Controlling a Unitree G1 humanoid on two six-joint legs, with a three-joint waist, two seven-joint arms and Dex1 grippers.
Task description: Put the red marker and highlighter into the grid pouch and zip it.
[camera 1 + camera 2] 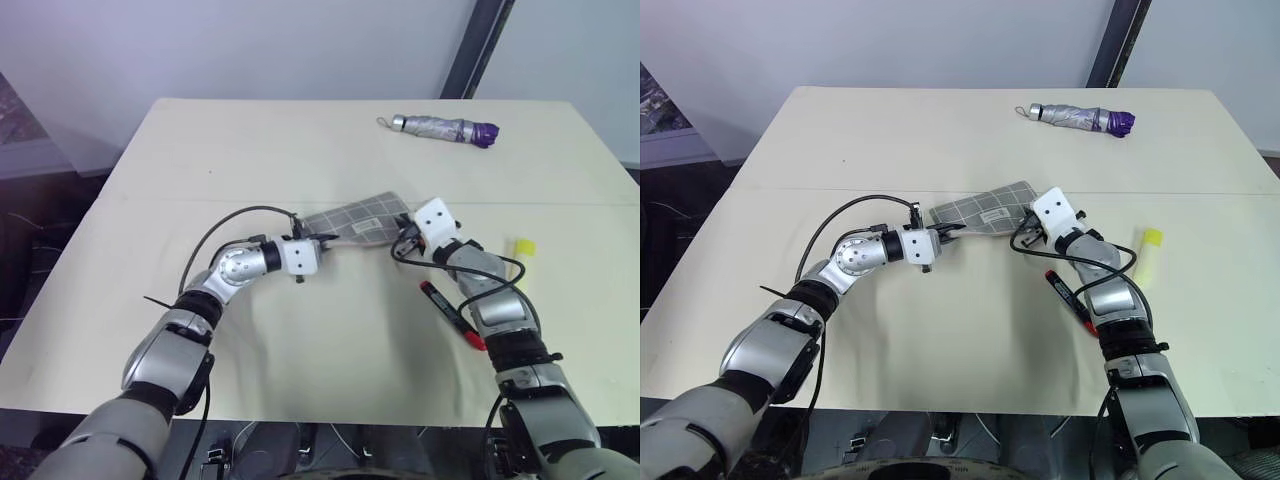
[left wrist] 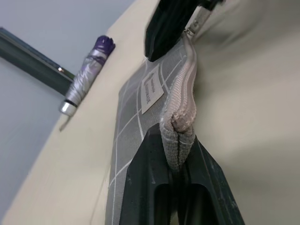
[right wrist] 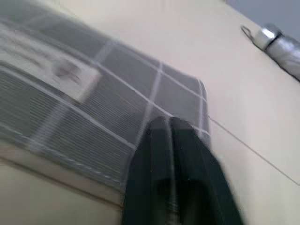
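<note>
Grid pouch [image 1: 358, 222] pinched by left fingers [image 2: 145, 187], contents unseen; right fingers' [image 3: 176, 154] state unclear, perhaps parted.

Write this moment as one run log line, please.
left gripper: shut on grid pouch | right gripper: at pouch | red marker, highlighter: on table

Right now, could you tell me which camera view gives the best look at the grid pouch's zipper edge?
The left wrist view: the grid pouch runs away from the left gripper, which is shut on its end, with the zipper line and white label close up. The eye views show the pouch small between both grippers; the right wrist view shows blurred grid fabric.
</note>
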